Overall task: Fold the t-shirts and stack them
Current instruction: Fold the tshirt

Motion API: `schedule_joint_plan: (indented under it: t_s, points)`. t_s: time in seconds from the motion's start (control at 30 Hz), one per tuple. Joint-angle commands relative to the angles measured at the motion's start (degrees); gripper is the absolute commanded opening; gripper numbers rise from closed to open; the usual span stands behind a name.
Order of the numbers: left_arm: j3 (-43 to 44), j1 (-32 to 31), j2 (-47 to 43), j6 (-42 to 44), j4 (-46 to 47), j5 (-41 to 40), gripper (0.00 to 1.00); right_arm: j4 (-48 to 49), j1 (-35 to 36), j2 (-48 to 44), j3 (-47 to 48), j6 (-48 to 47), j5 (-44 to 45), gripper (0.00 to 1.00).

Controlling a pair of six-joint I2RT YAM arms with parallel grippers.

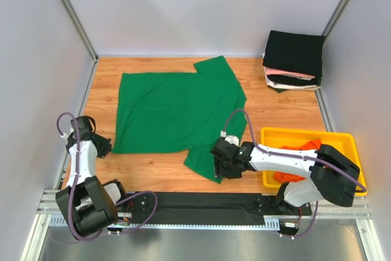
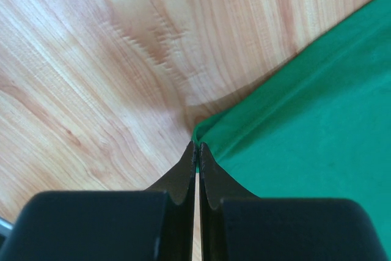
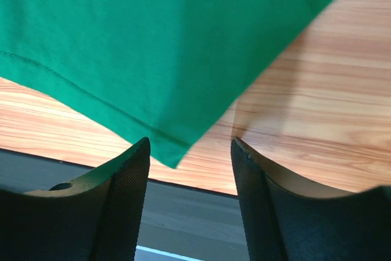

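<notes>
Left gripper, seen from above, sits at the lower left corner of the green t-shirt, spread flat on the table. Right gripper rests at the shirt's bottom edge, lower centre. Folded shirts are stacked at upper right.

From the left wrist, we see its fingers pressed together, tips touching the shirt's corner.

From the right wrist, we see both jaws spread wide, the shirt's hem corner between them.
</notes>
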Motion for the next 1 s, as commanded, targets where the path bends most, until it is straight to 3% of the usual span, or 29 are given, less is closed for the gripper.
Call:
schedule_joint_plan:
  t_s: [0.0, 0.07, 0.1, 0.2, 0.23, 0.3, 0.53, 0.63, 0.97]
  points:
    - [-0.67, 1.25, -0.15, 0.81, 2.26, 2.55, 0.0, 2.74, 1.62, 4.03, 2.08, 3.05, 0.94, 0.57]
    - [-1.02, 2.04, -0.15, 0.64, 2.78, 3.34, 0.0, 4.58, 1.8, 5.79, 2.08, 2.97, 0.5, 0.5]
    - [-1.02, 2.47, 0.11, 0.64, 2.96, 3.61, 0.0, 5.2, 1.8, 6.33, 1.91, 3.05, 0.41, 0.41]
    - [-1.02, 3.27, 0.29, 0.9, 3.22, 4.22, 0.0, 5.91, 1.8, 7.82, 2.26, 2.79, 0.85, 0.25]
    - [-1.02, 3.27, 0.11, 0.9, 3.22, 4.31, 0.0, 5.82, 1.8, 7.65, 2.35, 2.79, 1.46, 0.12]
    - [-0.85, 3.27, -0.32, 1.25, 2.96, 4.49, 0.0, 4.51, 1.8, 5.82, 2.17, 3.67, 3.04, 0.01]
    - [3.45, 3.27, -1.74, 3.1, 2.0, 6.15, 0.0, -9.36, 0.66, -6.31, 8.66, 2.71, 16.39, 0.0]
    - [6.79, 3.27, -0.16, 3.71, 1.29, 7.12, 0.0, -10.61, -3.28, -8.61, 13.5, -1.68, 17.37, 0.0]
    - [18.65, 2.66, 13.8, 4.86, 0.85, 10.02, 0.0, -8.07, -21.66, 1.83, 28.88, -17.06, 12.81, 0.0]
